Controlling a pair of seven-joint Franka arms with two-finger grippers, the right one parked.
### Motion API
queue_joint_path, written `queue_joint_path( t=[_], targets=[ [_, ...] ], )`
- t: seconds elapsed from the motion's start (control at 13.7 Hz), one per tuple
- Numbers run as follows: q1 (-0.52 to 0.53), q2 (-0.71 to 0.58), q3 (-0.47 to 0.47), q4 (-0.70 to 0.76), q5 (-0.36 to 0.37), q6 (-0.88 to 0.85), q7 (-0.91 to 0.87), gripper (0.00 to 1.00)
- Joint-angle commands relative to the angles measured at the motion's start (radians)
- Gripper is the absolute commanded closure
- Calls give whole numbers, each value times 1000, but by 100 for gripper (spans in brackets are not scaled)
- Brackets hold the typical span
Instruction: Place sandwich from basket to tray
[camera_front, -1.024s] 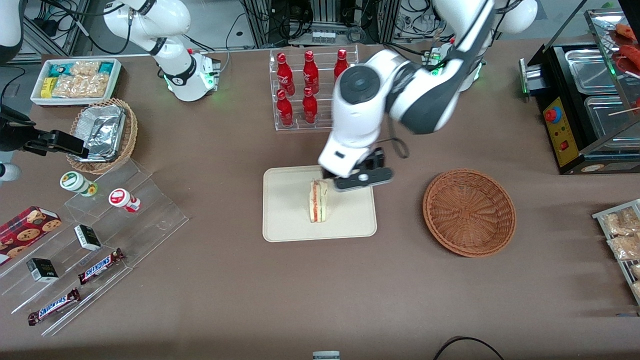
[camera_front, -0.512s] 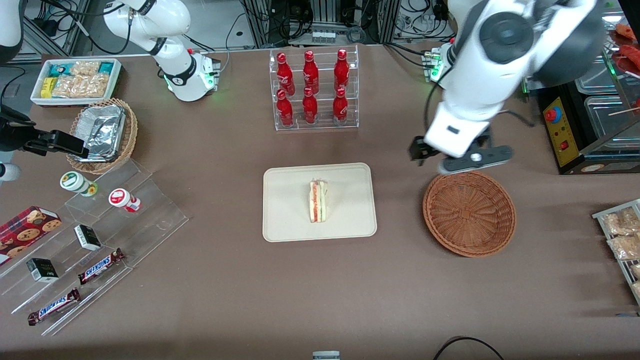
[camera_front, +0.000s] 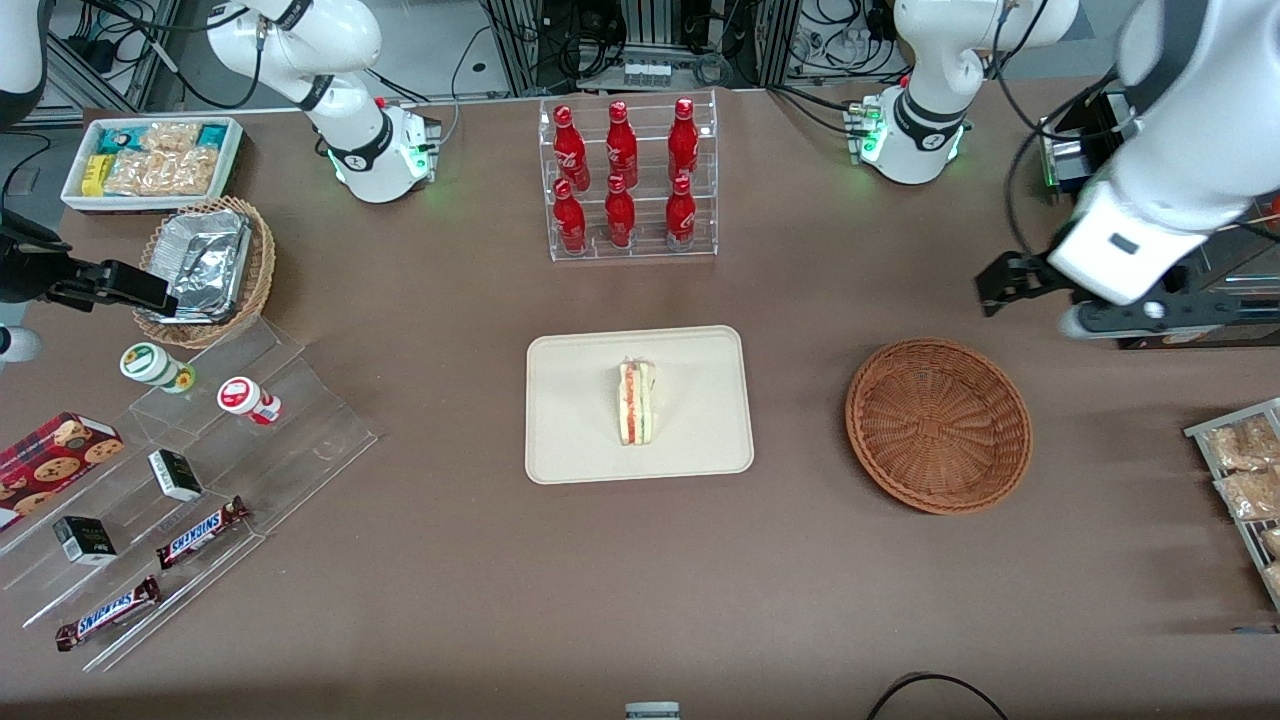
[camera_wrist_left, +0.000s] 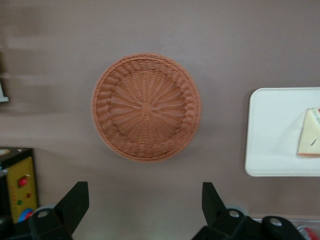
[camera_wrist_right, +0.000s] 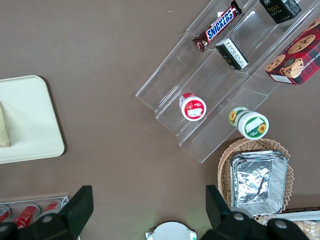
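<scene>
Front view, items listed from the camera outward.

Item 1. Basket: round reddish-brown wicker bowl on the bench, toward the working arm's end. It was recorded as empty in the front view and in the left wrist view alike.

Item 2. Tray: cream rectangular tray with a low rim, near the middle of the bench, well apart from the basket.

Item 3. Sandwich: pale wedge with red and green filling, lying flat on the tray near its middle, touched by nothing. One edge of it was also seen on the tray in the left wrist view.

Item 4. Gripper: held high above the bench, farther from the camera than the basket, toward the working arm's end, well apart from the tray. The jaws were recorded as spread wide and holding nothing, as shown in the left wrist view.

Item 5. Bottle rack: clear stand of red bottles, farther from the camera than the tray.

Step judged: the placing was taken as done and the arm as clear of the work. No further grasp was judged needed; at most, the arm was to be parked away from tray and basket.
</scene>
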Motion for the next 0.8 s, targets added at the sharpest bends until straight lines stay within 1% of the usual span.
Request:
queue_joint_path(
  t=[0.0, 0.07, 0.15, 0.37, 0.73],
  targets=[
    [42, -66, -2, -59, -19, -7, 87, 0],
    [35, -77, 29, -67, -18, -6, 98, 0],
    [33, -82, 35, -75, -18, -6, 113, 0],
    [39, -83, 37, -67, -13, 2, 130, 0],
    [42, -42, 38, 5, -8, -12, 130, 0]
  ],
)
